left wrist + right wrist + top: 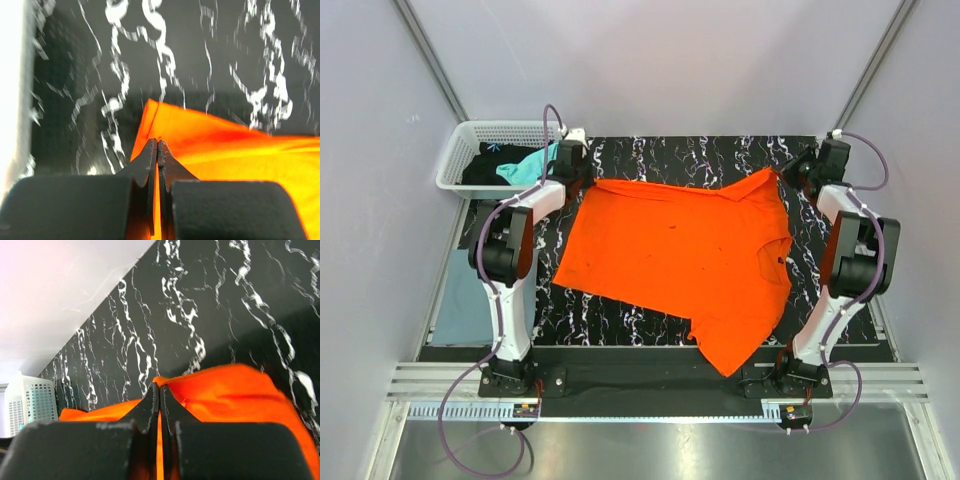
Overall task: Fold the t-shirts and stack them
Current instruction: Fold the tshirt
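A white lattice basket [470,140] sits at ten o'clock, by the far-left corner of the black marbled mat [650,155]. It holds a teal tee [530,165] and a black tee [485,172]. A grey-blue tee [460,300] lies at nine o'clock, beside the mat. The orange t-shirt [685,255] is spread across the mat's middle, with one part trailing toward five o'clock. Both my arms reach far forward, elbows raised. My left claw [158,145] is pinched tight on the shirt's far-left corner, and my right claw [159,390] is clamped on its far-right corner.

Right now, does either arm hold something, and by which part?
Both hold the orange t-shirt: the left jaws pinch its far-left corner, the right jaws its far-right corner.
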### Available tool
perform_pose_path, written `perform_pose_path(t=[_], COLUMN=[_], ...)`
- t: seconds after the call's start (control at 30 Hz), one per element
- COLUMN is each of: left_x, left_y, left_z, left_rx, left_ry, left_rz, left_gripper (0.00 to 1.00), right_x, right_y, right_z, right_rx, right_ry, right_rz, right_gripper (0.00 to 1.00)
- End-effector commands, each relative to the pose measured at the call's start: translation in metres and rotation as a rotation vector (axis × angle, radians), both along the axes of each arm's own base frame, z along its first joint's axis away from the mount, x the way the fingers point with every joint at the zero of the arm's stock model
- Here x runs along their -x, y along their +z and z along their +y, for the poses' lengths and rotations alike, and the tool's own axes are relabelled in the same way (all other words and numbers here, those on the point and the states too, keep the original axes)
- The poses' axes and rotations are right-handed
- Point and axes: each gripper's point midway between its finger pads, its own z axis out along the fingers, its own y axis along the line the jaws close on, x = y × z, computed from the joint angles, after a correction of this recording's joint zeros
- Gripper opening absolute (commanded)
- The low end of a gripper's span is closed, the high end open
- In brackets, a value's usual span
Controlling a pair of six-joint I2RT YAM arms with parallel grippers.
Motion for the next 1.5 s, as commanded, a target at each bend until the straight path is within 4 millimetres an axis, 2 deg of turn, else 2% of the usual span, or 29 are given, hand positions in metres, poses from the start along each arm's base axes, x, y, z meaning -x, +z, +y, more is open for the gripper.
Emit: perform_pose_path(t=[0.0,0.07,0.13,0.23,0.3,0.37,0.4,0.43,0.47,0.5,0.53,0.57,0.6,0.63,0.7,0.73,0.8,0.83,1.0,1.23,1.47], left_x=[-0.049,-0.055,-0.063,-0.068,-0.067,-0.066,-0.065,-0.064,-0.062,-0.059,-0.057,-0.053,-0.05,-0.049,-0.043,-0.042,-0.035,-0.032,-0.014,0.007,0.026], left_y=[0.082,0.069,0.064,0.063,0.058,0.054,0.054,0.052,0.051,0.048,0.045,0.043,0.042,0.043,0.041,0.043,0.039,0.042,0.031,0.025,0.01], left_z=[0.017,0.011,0.008,0.006,0.006,0.005,0.005,0.004,0.004,0.007,0.007,0.009,0.01,0.012,0.016,0.016,0.024,0.026,0.036,0.046,0.044], left_rx=[0.005,0.013,0.014,0.023,0.021,0.021,0.02,0.018,0.014,0.008,0.006,0.002,-0.001,-0.002,-0.004,-0.005,-0.014,-0.016,-0.047,-0.08,-0.05], left_ry=[0.068,0.032,0.021,0.021,0.021,0.018,0.011,0.004,0.002,0.008,0.01,0.013,0.012,0.017,0.025,0.025,0.055,0.07,0.102,0.115,0.12], left_rz=[-0.239,-0.206,-0.2,-0.198,-0.183,-0.165,-0.16,-0.149,-0.142,-0.123,-0.111,-0.093,-0.083,-0.08,-0.052,-0.046,-0.001,0.006,0.104,0.162,0.23], left_gripper=[0.0,0.0,0.0,0.0,0.0,0.0,0.0,0.0,0.0,0.0,0.0,0.0,0.0,0.0,0.0,0.0,0.0,0.0,0.0,0.0,0.0], right_x=[-0.032,-0.036,-0.039,-0.039,-0.036,-0.027,-0.021,-0.009,-0.003,0.005,0.017,0.024,0.031,0.041,0.052,0.06,0.07,0.077,0.1,0.132,0.146], right_y=[0.05,0.043,0.032,0.027,0.031,0.028,0.039,0.028,0.028,0.038,0.027,0.027,0.037,0.029,0.036,0.03,0.034,0.029,0.03,0.015,0.009], right_z=[0.005,0.002,0.0,0.0,-0.001,0.0,0.0,0.003,0.004,0.005,0.007,0.008,0.008,0.011,0.013,0.015,0.017,0.018,0.027,0.036,0.038], right_rx=[0.019,0.017,0.013,0.004,0.003,-0.021,-0.025,-0.055,-0.069,-0.079,-0.115,-0.131,-0.139,-0.169,-0.179,-0.186,-0.19,-0.194,-0.228,-0.264,-0.254], right_ry=[0.061,0.055,0.048,0.044,0.028,0.009,-0.004,-0.018,-0.029,-0.043,-0.07,-0.087,-0.105,-0.122,-0.138,-0.146,-0.152,-0.156,-0.156,-0.164,-0.164], right_rz=[-0.164,-0.15,-0.121,-0.096,-0.083,-0.039,-0.044,0.015,0.03,0.029,0.082,0.102,0.095,0.129,0.132,0.169,0.181,0.206,0.239,0.298,0.314], right_gripper=[0.0,0.0,0.0,0.0,0.0,0.0,0.0,0.0,0.0,0.0,0.0,0.0,0.0,0.0,0.0,0.0,0.0,0.0,0.0,0.0,0.0])
